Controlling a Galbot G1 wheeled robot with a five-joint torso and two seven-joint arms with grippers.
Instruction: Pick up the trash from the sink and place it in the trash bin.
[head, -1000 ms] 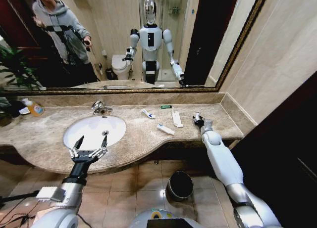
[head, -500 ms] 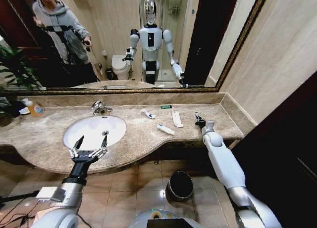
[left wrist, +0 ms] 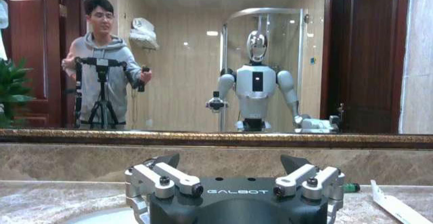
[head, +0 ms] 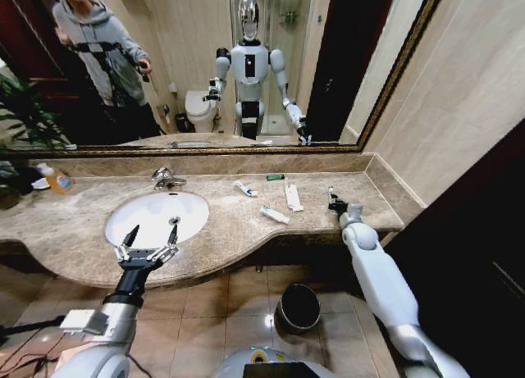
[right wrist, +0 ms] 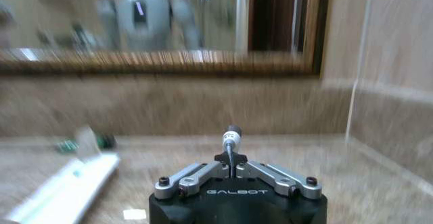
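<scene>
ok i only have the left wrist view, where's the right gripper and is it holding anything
observer: the right gripper is over the right end of the counter, shut on a small white tube with a dark tip.
operator: and the bin
observer: the trash bin stands on the floor below the counter's front edge, between the two arms.
operator: any trash i can't see from here
observer: a white-and-blue tube and another white tube lie on the marble to the right of the sink.
</scene>
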